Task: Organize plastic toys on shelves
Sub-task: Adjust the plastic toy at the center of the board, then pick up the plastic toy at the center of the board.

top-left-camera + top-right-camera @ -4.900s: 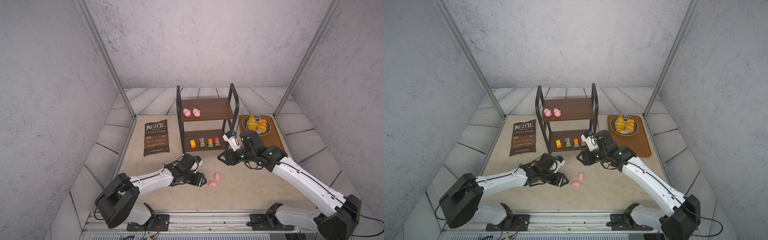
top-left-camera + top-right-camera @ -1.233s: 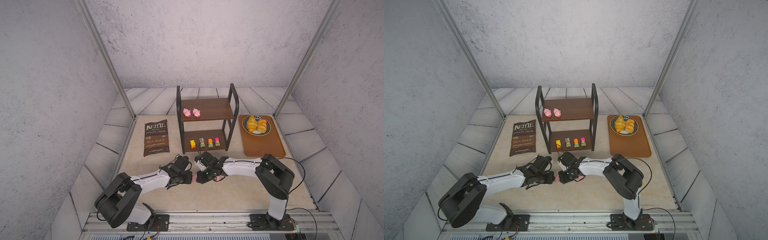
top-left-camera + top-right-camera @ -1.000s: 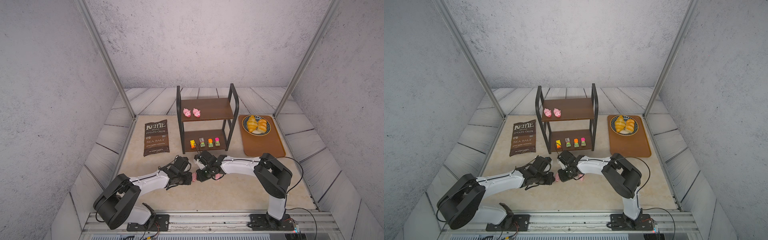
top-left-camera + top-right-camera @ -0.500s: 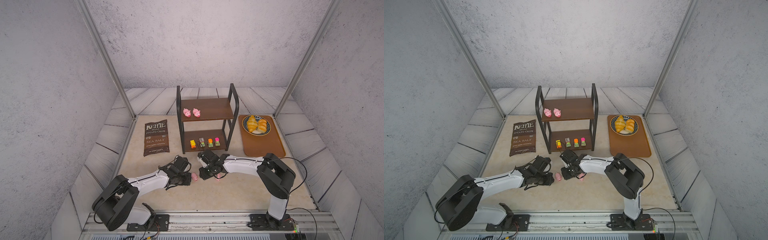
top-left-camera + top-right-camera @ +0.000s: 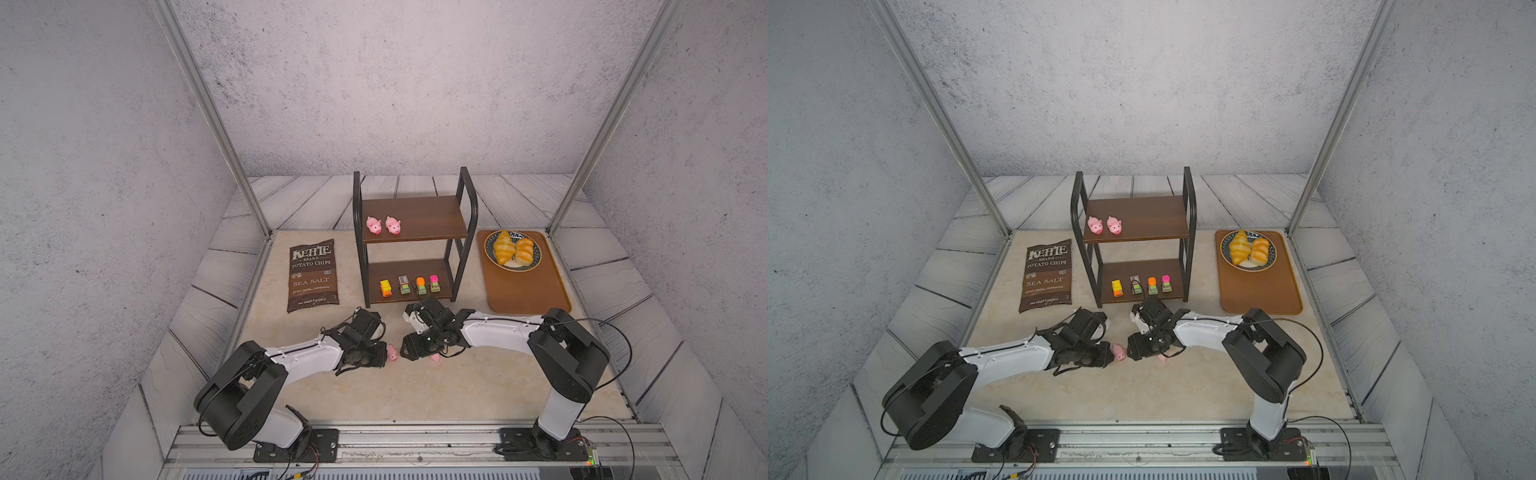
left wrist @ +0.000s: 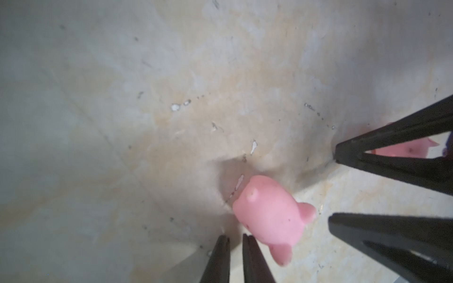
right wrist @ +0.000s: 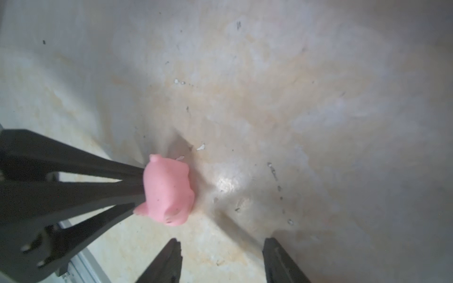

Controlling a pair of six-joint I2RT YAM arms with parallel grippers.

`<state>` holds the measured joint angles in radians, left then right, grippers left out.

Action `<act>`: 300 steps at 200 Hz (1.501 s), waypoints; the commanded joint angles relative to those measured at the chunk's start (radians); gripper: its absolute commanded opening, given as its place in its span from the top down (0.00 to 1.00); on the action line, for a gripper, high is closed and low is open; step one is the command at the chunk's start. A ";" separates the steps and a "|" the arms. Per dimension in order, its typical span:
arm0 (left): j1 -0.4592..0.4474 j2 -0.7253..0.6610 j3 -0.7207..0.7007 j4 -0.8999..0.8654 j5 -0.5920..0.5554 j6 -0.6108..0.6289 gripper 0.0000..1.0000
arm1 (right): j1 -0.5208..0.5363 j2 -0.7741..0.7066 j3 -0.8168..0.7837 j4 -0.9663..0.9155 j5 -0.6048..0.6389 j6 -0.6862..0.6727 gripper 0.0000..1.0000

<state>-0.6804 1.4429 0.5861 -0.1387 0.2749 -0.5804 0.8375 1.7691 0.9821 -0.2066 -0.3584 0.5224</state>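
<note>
In both top views one pink pig (image 5: 435, 358) lies mostly hidden under the right gripper (image 5: 404, 352); the left wrist view shows only a blurred pink strip of it behind that gripper's fingers (image 6: 404, 129).

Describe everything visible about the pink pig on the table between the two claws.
The pink pig is a tiny, smooth, rubbery-looking toy with small ears, stubby feet and a tail nub. It rests on the beige table, against the tip of the shut left claw, outside its fingers. The open right claw faces it without touching.
</note>
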 commanded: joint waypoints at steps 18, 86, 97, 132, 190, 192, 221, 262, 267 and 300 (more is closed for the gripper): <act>0.004 0.022 -0.001 -0.028 0.022 0.015 0.84 | 0.000 -0.004 0.005 0.045 -0.070 0.013 0.47; 0.004 0.039 0.007 -0.034 0.009 0.010 0.84 | 0.000 0.042 0.030 0.061 -0.091 0.013 0.56; 0.004 0.040 0.007 -0.034 0.009 0.010 0.84 | 0.000 0.053 0.035 0.063 -0.097 0.014 0.57; 0.004 0.043 0.012 -0.035 0.007 0.012 0.84 | 0.000 0.082 0.047 0.074 -0.106 0.020 0.58; 0.004 0.062 0.017 -0.028 0.009 0.012 0.84 | 0.000 0.120 0.056 0.093 -0.131 0.027 0.63; 0.004 0.064 0.018 -0.028 0.009 0.011 0.84 | 0.001 0.122 0.057 0.094 -0.132 0.027 0.63; 0.004 0.087 0.030 -0.028 0.010 0.018 0.84 | 0.000 0.144 0.052 0.106 -0.141 0.031 0.67; 0.004 0.103 0.044 -0.026 0.020 0.027 0.85 | 0.001 0.176 0.045 0.127 -0.154 0.038 0.72; 0.004 0.103 0.044 -0.026 0.021 0.027 0.85 | 0.000 0.179 0.043 0.133 -0.157 0.041 0.72; 0.004 0.095 0.044 -0.026 0.026 0.029 0.85 | 0.002 0.186 0.032 0.169 -0.177 0.054 0.84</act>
<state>-0.6743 1.4990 0.6369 -0.1585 0.3080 -0.5678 0.8200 1.8870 1.0256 -0.0814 -0.5373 0.5613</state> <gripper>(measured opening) 0.152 0.211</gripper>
